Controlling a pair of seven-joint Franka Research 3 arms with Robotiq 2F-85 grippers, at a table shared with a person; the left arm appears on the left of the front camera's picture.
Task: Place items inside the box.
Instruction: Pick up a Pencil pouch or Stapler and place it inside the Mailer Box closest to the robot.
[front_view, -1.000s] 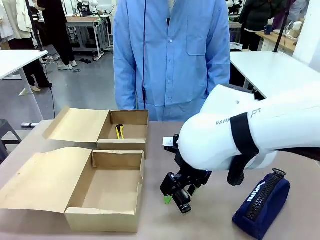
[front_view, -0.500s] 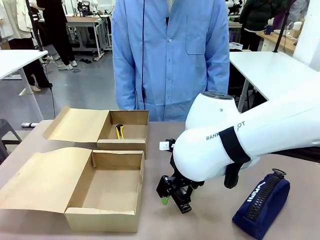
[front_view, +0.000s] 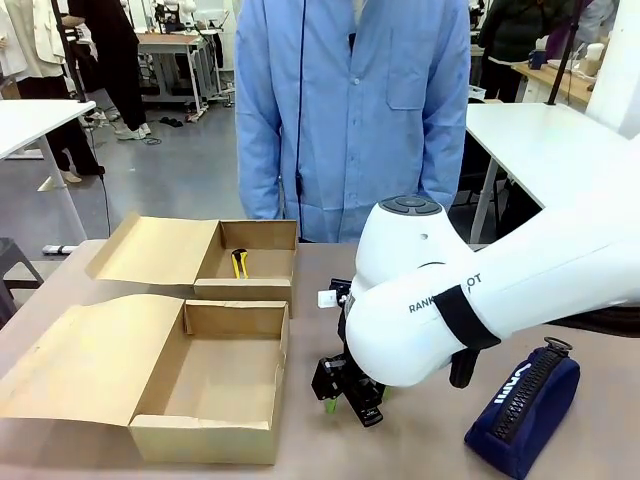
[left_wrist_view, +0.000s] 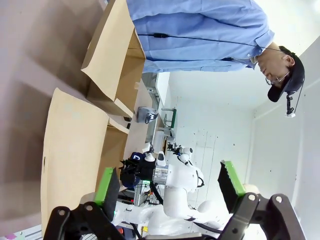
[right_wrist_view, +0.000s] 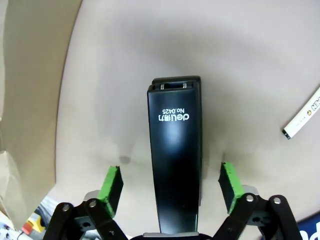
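Right gripper (front_view: 345, 397) is low at the table (front_view: 420, 450), just right of the box (front_view: 203, 440). Jaws stand wide, with a green pad either side of a black stapler (right_wrist_view: 175, 150) and a gap on both sides; no contact that I can see. The stapler lies flat, lengthwise along the fingers, white print on top. Its near end is cut off at the bottom of the right wrist view. From the front, the arm and gripper cover all but its black end.

Marker pen (right_wrist_view: 303, 116): only a white stretch with a dark tip shows at the frame edge.

Navy pouch (front_view: 523, 405) sits on the table right of the arm, its bottom clipped by the frame.

The box is open, flap laid out to the left; its near wall hides part of the floor. Smaller box (front_view: 245, 290) behind it holds something yellow and black (front_view: 239, 262), too small to identify.

Left gripper (left_wrist_view: 169, 184): pads well apart, open air between them. The view is rolled sideways, with the boxes and person (left_wrist_view: 200, 30) ahead.
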